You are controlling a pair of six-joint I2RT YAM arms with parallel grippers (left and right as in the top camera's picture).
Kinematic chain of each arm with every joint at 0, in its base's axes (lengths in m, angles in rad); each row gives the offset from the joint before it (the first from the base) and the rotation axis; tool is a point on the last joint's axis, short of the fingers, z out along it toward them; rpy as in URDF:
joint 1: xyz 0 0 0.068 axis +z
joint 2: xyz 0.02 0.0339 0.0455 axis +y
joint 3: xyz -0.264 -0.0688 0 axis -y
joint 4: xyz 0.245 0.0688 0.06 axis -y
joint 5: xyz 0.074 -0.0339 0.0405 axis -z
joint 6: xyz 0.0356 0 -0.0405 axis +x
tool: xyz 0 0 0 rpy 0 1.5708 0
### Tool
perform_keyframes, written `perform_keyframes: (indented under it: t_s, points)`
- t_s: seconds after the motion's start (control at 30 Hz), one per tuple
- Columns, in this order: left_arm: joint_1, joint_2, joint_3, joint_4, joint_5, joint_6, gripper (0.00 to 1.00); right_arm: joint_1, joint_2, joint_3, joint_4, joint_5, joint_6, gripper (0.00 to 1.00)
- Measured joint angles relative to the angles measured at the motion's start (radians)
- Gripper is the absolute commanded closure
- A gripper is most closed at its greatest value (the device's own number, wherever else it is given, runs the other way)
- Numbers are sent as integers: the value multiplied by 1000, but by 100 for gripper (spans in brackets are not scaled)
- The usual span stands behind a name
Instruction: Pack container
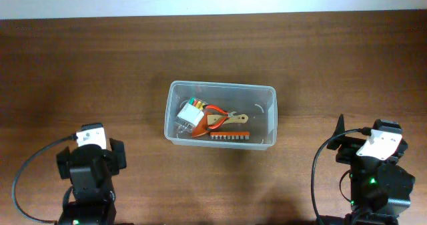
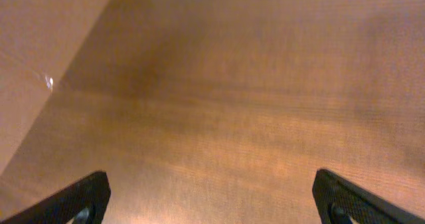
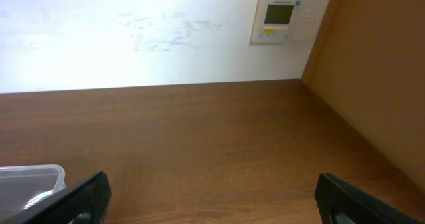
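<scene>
The clear plastic container (image 1: 220,87) stands at the middle of the table. Inside it lie a small clear pack of coloured markers (image 1: 191,113), orange-handled pliers (image 1: 223,117) and an orange strip of bits (image 1: 228,135). A corner of the container also shows at the lower left of the right wrist view (image 3: 33,177). My left gripper (image 2: 211,199) is open and empty over bare table at the front left. My right gripper (image 3: 211,199) is open and empty at the front right, well apart from the container.
The wooden table (image 1: 333,65) runs to a white wall at the back. A wall thermostat (image 3: 279,19) shows in the right wrist view. Both arm bases (image 1: 90,161) (image 1: 377,165) sit at the table's front edge.
</scene>
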Motion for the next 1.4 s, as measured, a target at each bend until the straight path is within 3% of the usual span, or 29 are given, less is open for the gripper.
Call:
perform_keyframes:
  t_s: [0.37, 0.63, 0.77, 1.07, 1.4]
  points:
    - [0, 0, 0, -127, -1, 0, 1, 3, -13, -1, -79, 53, -32, 1]
    - [0, 0, 0, -127, 0, 0, 1, 142, -197, -6, -184, 80, -39, 1]
    - [0, 0, 0, -127, 0, 0, 1, 160, -271, -70, -70, 88, -38, 1]
    - [0, 1, 0, -127, 0, 0, 1, 163, -342, -448, 431, 70, 27, 2]
    - [0, 1, 0, -127, 0, 0, 1, 163, -344, -530, 315, 46, 152, 1]
